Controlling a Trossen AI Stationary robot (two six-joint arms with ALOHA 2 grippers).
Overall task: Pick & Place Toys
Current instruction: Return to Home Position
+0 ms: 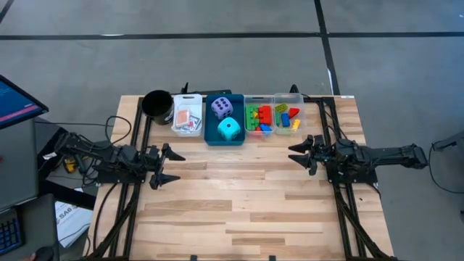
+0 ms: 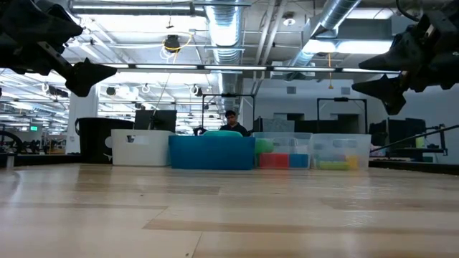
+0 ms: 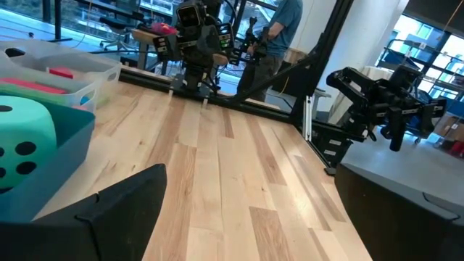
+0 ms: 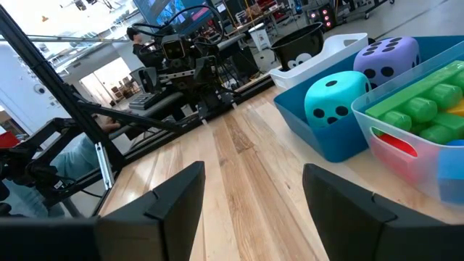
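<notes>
The toys sit in a row of bins at the table's far edge. Red-backed playing cards (image 1: 188, 118) lie in the white bin (image 1: 186, 114). A purple die (image 1: 222, 108) and a cyan die (image 1: 229, 130) rest in the blue bin (image 1: 225, 119); both also show in the right wrist view (image 4: 388, 58), (image 4: 335, 98). Coloured bricks (image 1: 259, 118) fill two clear bins (image 1: 287, 116). My left gripper (image 1: 172, 167) hovers open at the table's left. My right gripper (image 1: 299, 154) hovers open at the right. Both are empty.
A black cup (image 1: 156, 106) stands at the far left of the bin row. The bare wooden table (image 1: 239, 210) stretches between and in front of the arms. A person (image 2: 230, 122) stands in the room beyond the bins.
</notes>
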